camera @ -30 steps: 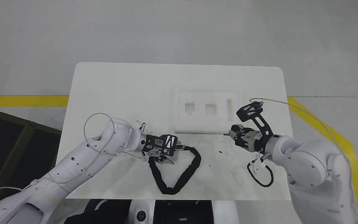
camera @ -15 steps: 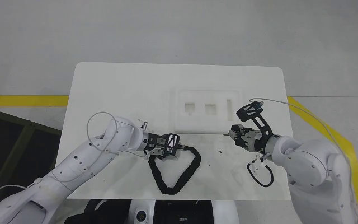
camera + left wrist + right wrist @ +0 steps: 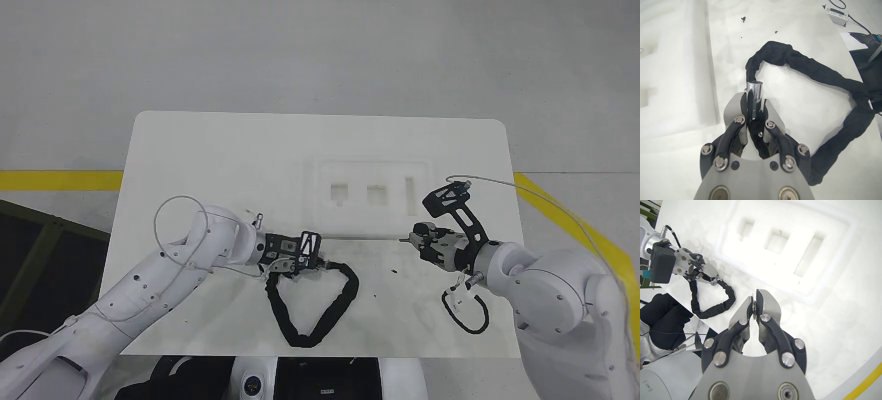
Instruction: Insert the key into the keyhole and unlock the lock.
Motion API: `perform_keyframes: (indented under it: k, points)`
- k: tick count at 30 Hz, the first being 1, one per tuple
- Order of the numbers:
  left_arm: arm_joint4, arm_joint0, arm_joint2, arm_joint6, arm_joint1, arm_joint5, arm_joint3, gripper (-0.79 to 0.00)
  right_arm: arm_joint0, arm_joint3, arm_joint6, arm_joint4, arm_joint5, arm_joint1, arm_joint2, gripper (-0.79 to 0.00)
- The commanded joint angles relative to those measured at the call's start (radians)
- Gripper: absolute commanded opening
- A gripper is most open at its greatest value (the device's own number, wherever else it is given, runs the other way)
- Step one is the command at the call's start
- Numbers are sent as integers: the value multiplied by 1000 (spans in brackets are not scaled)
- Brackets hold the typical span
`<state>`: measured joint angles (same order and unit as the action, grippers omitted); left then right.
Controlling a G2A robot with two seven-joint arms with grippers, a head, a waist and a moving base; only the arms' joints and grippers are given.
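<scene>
Bench [image 3: 200, 160]: white, and it carries everything below.
Left gripper [image 3: 305, 246]: low over the near middle of the bench, left of centre, pointing right. Its fingers [image 3: 738, 106] are closing on the lock.
Lock [image 3: 754, 94]: a short chrome cylinder between those fingers, with its free end sticking out past the fingertips.
Keyhole [image 3: 713, 283]: on the cylinder's end face, turned right toward the other arm.
Chain [image 3: 340, 300]: a black fabric-sleeved loop joined to the lock. It sags from the gripper and lies on the bench toward the near edge.
Foam tray [image 3: 372, 228]: white, with three rectangular pockets. It sits at the bench's centre, just beyond the line between the two grippers.
Specks [image 3: 395, 270]: a few dark crumbs on the bench between chain and right arm.
Right gripper [image 3: 412, 240]: right of centre, pointing left at the lock and well apart from it. Its fingers [image 3: 762, 302] are pressed together on the key.
Key [image 3: 754, 308]: thin metal pinched edge-on between the pads. Its tip is hard to make out.
</scene>
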<state>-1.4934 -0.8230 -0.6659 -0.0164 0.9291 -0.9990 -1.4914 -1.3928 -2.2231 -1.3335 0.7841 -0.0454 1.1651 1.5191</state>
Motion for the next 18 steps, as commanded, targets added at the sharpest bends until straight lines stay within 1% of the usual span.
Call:
perform_keyframes:
  k: [1,6,11,15,18]
  points:
    - [2,-2,-4,-2,1,-2,3,-785,0,0,0,0,0,0,0,-785]
    - [4,-11,-21,-39,-1,-3,-2,-785,0,0,0,0,0,0,0,-785]
    - [-13,-41,-56,-121,-14,-6,-9,-785,0,0,0,0,0,0,0,-785]
    - [-35,-77,-90,-229,-29,0,-2,-785,0,0,0,0,0,0,0,-785]
    - [-73,-106,-108,-352,-38,24,8,-785,-14,8,30,-10,-8,0,-14,-785]
